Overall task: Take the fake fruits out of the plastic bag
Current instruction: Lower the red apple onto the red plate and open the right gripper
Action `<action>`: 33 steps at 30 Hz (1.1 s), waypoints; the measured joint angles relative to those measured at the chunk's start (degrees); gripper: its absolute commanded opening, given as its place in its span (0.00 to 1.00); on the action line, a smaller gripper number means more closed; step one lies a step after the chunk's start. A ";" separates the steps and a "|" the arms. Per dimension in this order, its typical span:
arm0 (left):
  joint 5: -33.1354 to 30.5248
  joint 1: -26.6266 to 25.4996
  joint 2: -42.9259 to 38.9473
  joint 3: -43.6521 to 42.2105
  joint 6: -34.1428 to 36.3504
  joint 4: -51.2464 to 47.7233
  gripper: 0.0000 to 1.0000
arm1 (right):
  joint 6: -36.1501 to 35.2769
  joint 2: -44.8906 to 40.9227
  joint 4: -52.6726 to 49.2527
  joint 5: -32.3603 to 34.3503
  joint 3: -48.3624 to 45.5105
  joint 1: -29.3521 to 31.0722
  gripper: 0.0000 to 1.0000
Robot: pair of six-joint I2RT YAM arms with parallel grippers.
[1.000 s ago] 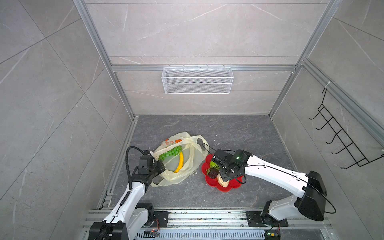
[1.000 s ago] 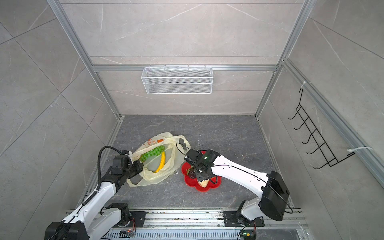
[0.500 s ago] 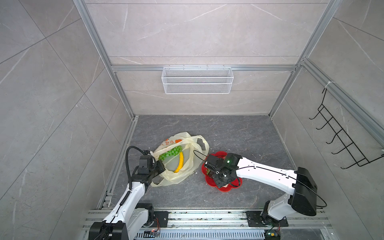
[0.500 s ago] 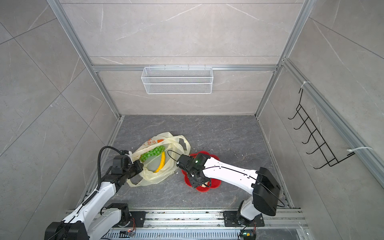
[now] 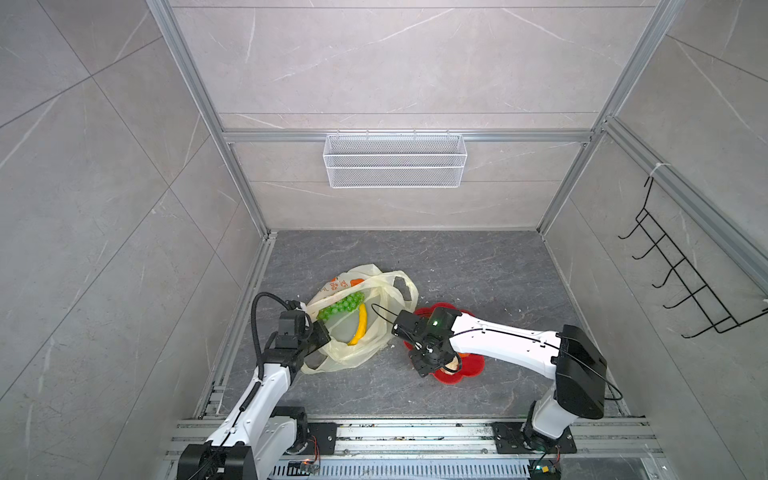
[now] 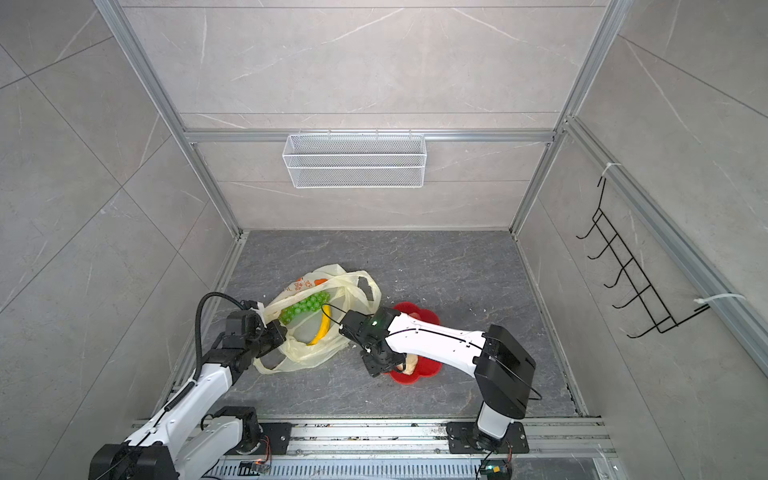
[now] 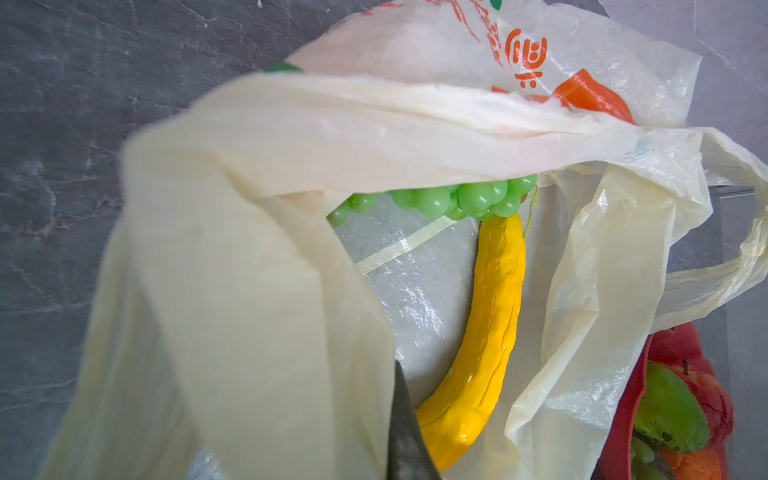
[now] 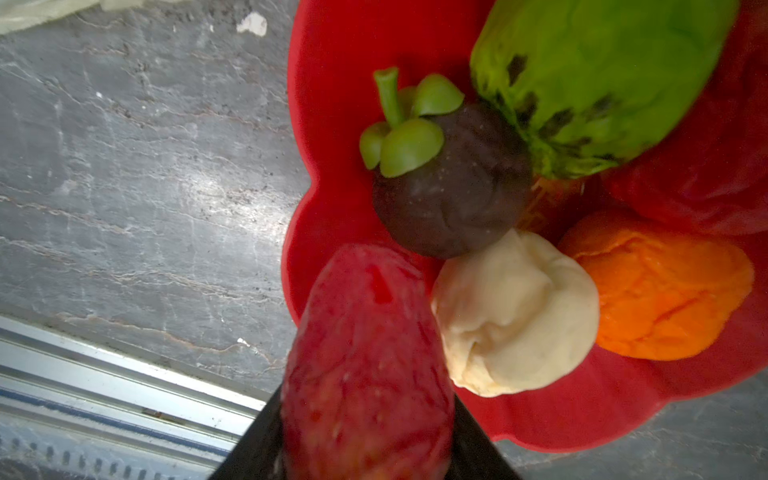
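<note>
The plastic bag (image 5: 345,353) lies open on the grey floor, with a green grape bunch (image 7: 457,201) and a yellow banana (image 7: 486,332) inside. My left gripper (image 5: 322,332) is shut on the bag's near edge, holding the mouth up. My right gripper (image 8: 365,436) is shut on a red strawberry (image 8: 365,353) just over the front-left rim of the red plate (image 8: 332,124). On that plate rest a dark brown fruit with green leaves (image 8: 453,195), a cream piece (image 8: 511,316), an orange one (image 8: 656,291) and a green one (image 8: 602,75).
A white wire mesh basket (image 5: 395,160) hangs on the back wall. A black hook rack (image 5: 685,291) is on the right wall. An aluminium rail (image 5: 415,432) runs along the floor's front edge, close to the plate.
My right arm has swung leftward across the plate toward its front-left rim. The left arm and the bag have stayed put.
</note>
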 measured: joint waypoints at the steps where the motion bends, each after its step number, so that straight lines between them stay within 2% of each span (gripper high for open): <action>1: 0.00 0.00 0.00 0.00 0.00 0.02 0.00 | -0.17 0.31 0.22 0.00 0.07 0.00 0.52; 10: 0.00 0.00 0.00 -0.09 0.00 0.02 0.00 | -1.29 2.05 1.36 0.33 0.07 0.00 0.56; 15: 0.00 0.00 0.00 -0.09 0.00 0.00 0.00 | -1.75 2.38 1.49 1.60 0.07 0.00 0.63; 19: 0.00 0.00 0.00 -0.11 0.00 0.02 0.00 | -1.73 3.04 1.44 3.04 0.07 0.00 0.66; 28: 0.00 0.00 -0.02 -0.11 0.00 0.02 0.00 | -1.73 3.08 1.07 4.59 0.07 0.00 0.60; 33: 0.00 0.00 0.00 -0.11 0.00 0.02 0.00 | -1.73 2.97 0.57 4.63 0.07 0.00 0.60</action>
